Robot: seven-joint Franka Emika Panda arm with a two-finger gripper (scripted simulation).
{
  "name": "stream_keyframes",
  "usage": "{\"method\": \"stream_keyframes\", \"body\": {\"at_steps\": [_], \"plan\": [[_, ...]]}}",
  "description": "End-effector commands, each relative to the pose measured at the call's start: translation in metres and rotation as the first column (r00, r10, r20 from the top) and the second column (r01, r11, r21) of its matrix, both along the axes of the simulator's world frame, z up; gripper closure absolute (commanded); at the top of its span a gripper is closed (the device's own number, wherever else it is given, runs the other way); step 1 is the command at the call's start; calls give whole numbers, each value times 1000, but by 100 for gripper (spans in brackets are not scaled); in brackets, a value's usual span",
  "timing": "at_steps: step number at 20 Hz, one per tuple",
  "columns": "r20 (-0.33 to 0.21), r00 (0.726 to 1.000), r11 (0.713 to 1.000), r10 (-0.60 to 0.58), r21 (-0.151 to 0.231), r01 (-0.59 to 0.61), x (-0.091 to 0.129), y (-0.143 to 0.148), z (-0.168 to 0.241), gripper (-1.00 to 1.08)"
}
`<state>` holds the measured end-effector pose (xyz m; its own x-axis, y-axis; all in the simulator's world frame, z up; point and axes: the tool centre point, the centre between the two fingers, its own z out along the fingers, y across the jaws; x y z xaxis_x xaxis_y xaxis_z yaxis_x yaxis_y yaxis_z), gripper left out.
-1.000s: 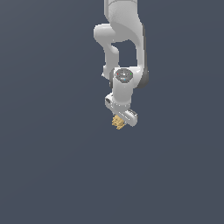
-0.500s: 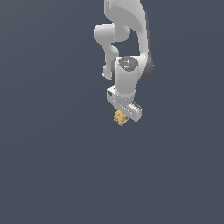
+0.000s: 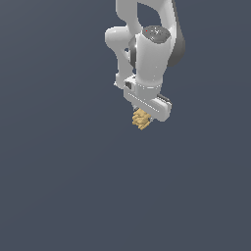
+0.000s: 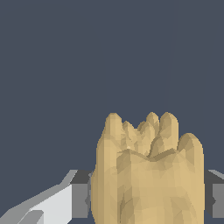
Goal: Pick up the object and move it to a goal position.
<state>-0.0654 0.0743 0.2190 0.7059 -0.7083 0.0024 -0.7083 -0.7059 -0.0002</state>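
1. Where the white arm (image 3: 149, 54) comes down from the top of the exterior view, it ends in the gripper (image 3: 143, 117), a little right of the middle of that view.
2. The gripper is closed on the object (image 3: 141, 118), a small tan-yellow lump that sticks out just under the white hand.
3. In the wrist view the object (image 4: 148, 175) fills the space between the two fingers (image 4: 81, 199), with a grey pad touching each of its sides.
4. Its free end shows several rounded, finger-like ridges side by side.
5. Plain dark grey-blue lies all around the object in both views, and nothing but the gripper touches it.
6. Whether it hangs above a surface cannot be told, as no shadow or edge shows.
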Motion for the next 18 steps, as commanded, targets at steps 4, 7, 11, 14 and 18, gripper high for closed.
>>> {"method": "stream_keyframes", "body": {"at_steps": [4, 7, 11, 14, 18], "plan": [[0, 1000, 1000, 0, -1, 0, 2, 11, 58, 108], [0, 1000, 1000, 0, -1, 0, 4, 18, 89, 108], [0, 1000, 1000, 0, -1, 0, 6, 26, 130, 108], [-1, 1000, 1000, 0, 0, 0, 9, 33, 160, 108], [-1, 1000, 1000, 0, 0, 0, 12, 41, 198, 108]]}}
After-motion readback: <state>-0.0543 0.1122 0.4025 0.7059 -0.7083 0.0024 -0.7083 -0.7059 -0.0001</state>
